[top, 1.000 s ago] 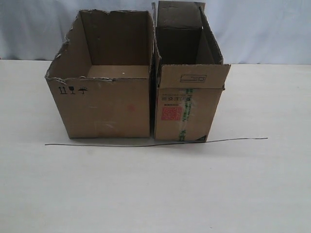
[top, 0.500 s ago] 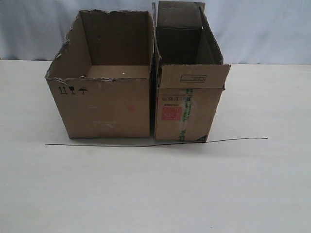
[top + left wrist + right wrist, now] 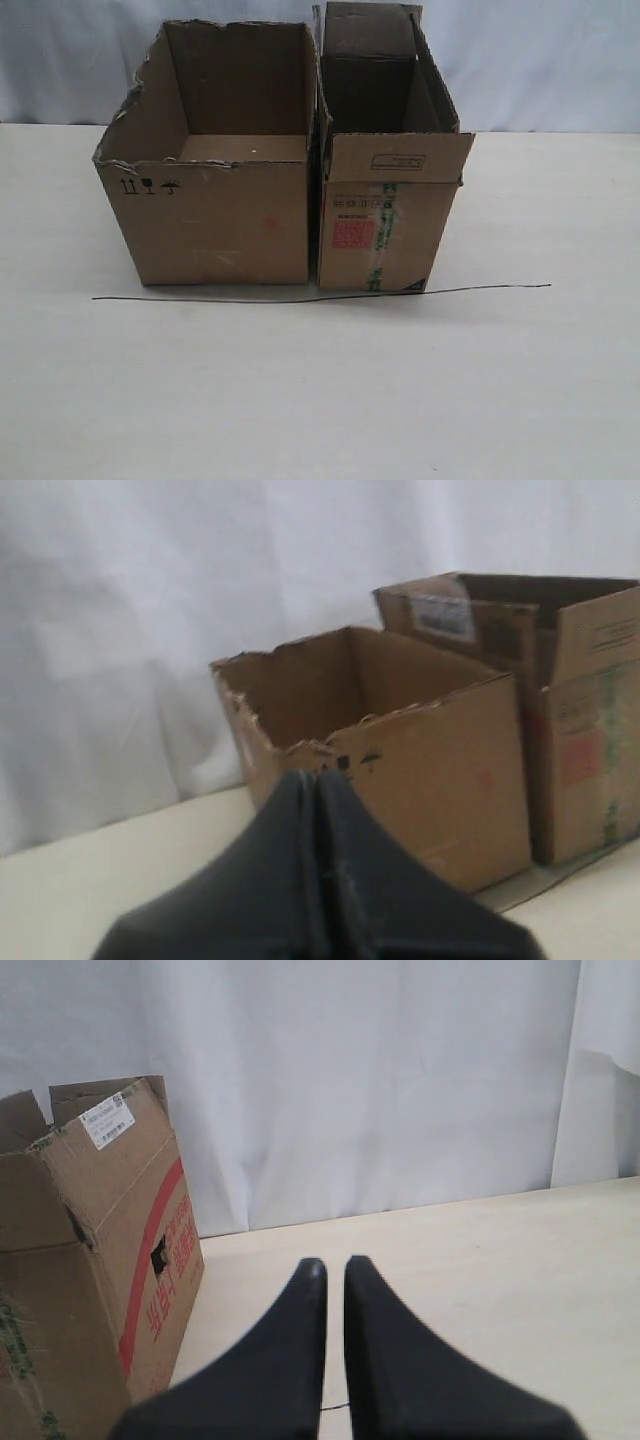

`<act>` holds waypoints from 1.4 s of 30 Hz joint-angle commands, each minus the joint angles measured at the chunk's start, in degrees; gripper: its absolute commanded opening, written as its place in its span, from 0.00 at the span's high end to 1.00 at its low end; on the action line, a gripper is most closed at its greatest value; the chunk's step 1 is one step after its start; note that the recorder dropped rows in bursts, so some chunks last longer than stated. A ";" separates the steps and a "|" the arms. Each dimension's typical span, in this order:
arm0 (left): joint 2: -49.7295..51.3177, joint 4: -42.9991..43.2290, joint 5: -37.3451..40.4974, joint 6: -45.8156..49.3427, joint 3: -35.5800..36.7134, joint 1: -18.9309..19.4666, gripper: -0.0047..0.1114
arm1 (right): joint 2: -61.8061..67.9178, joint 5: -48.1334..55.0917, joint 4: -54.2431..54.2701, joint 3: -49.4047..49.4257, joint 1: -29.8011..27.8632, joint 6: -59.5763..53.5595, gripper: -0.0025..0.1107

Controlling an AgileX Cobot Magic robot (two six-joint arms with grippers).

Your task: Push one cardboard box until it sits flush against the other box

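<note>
The wide box (image 3: 215, 215) stands right against the tall box (image 3: 385, 215), only a dark seam between their walls, so the push looks finished or nearly so. The left gripper (image 3: 318, 780), fingers pressed together, hangs apart from the wide box, on its side away from the tall box. The right gripper (image 3: 332, 1265), fingers nearly together and holding nothing, hangs beyond the tall box. At most, a gentle nudge on the wide box's outer wall remains. A pale table (image 3: 320, 400) carries both boxes, with a thin black line (image 3: 480, 288) before the tall box and a white curtain (image 3: 540, 60) behind.
</note>
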 commanded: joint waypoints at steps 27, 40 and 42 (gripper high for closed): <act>-0.10 58.62 -11.34 -64.38 5.91 2.10 0.96 | -0.17 -0.50 0.11 0.17 -0.13 0.24 0.93; -0.10 62.50 -11.38 -71.61 5.91 2.10 0.96 | -0.17 -0.50 0.11 0.17 -0.13 0.24 0.93; -0.10 62.50 -11.38 -71.48 5.91 2.10 0.96 | -0.17 -0.50 0.11 0.17 -0.13 0.24 0.93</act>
